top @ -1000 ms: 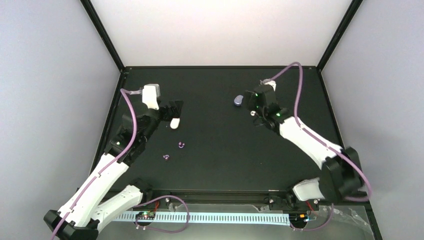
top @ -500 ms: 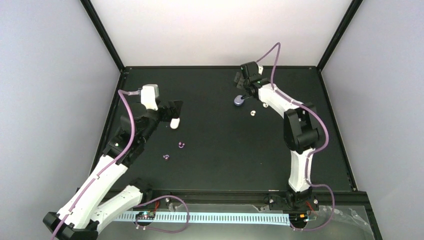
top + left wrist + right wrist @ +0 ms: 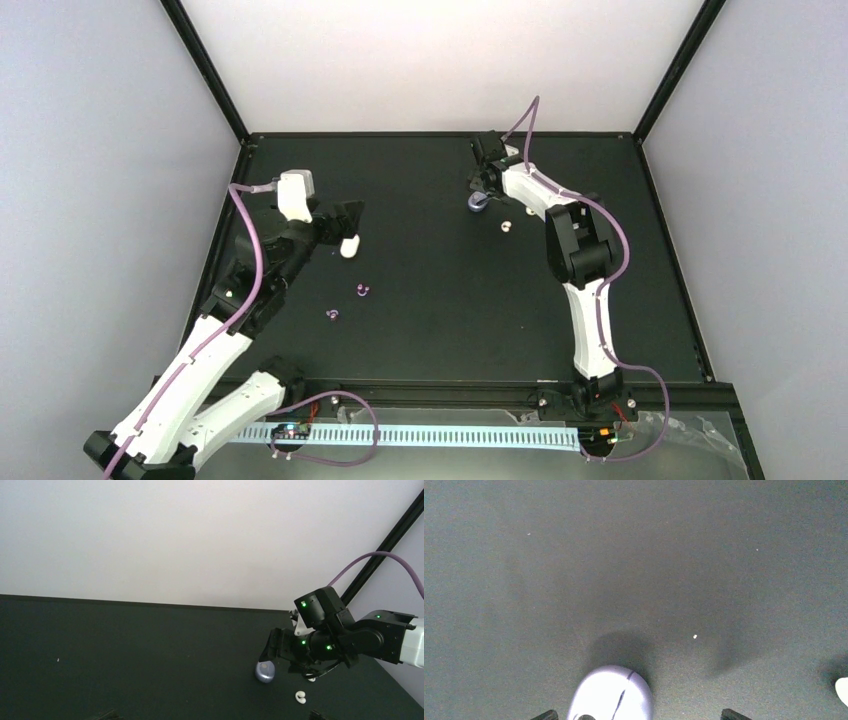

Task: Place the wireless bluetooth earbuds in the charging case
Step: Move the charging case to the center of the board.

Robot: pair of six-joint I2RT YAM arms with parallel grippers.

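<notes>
2 sets of jaws, both spread.
My right gripper (image 3: 638, 715) straddles the glossy lilac pebble-shaped charging case (image 3: 610, 694); left gripper (image 3: 347, 218) sits well apart.

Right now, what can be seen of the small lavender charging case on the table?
The lavender charging case is a small, smooth, rounded pebble with one dark seam line, and it looks closed. It lies on the black table, far side, right of centre. The right tool hangs over it, jaws open on both sides; contact cannot be told.
</notes>
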